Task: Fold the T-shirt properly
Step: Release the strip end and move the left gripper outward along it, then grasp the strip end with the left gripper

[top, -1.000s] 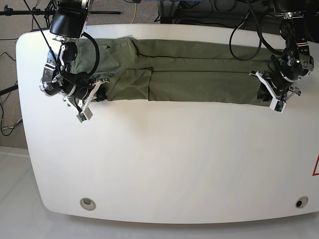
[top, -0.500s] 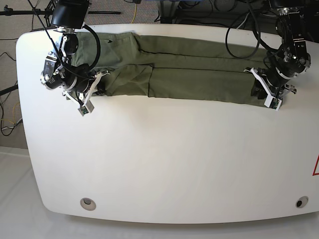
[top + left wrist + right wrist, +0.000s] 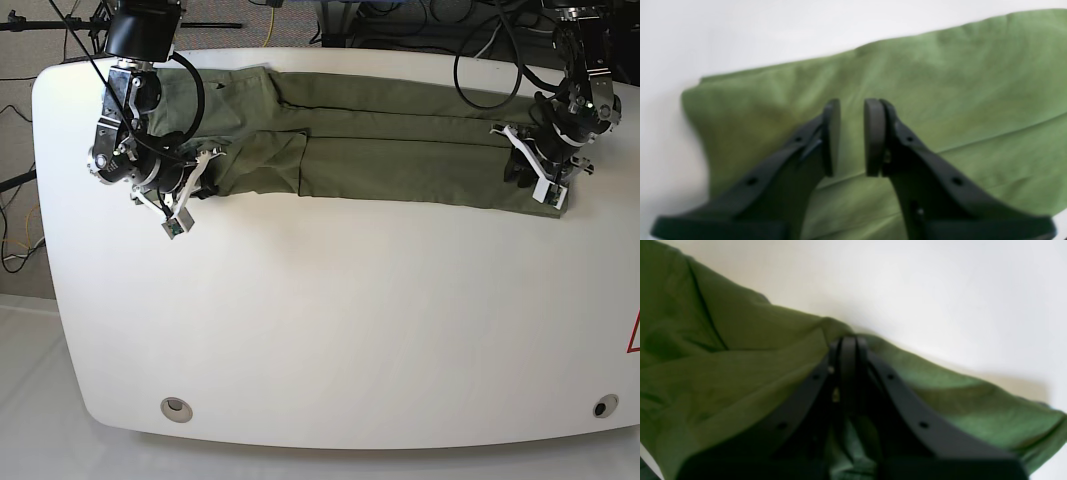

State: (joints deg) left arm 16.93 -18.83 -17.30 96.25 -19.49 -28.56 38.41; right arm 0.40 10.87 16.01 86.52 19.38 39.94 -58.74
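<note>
Folded lengthwise across table [image 3: 330, 330] at twelve o'clock: T-shirt [image 3: 400, 150]. Left gripper [image 3: 852, 136] parted above cloth; right gripper [image 3: 847, 350] clamped on T-shirt. Cables [image 3: 490, 60] behind.

A white table [image 3: 330, 330] with rounded corners fills most of the base view; two round holes sit near its front edge, left [image 3: 176, 407] and right [image 3: 601, 407]; pale floor [image 3: 20, 400] at left; dark cables [image 3: 400, 15] trail behind.
</note>
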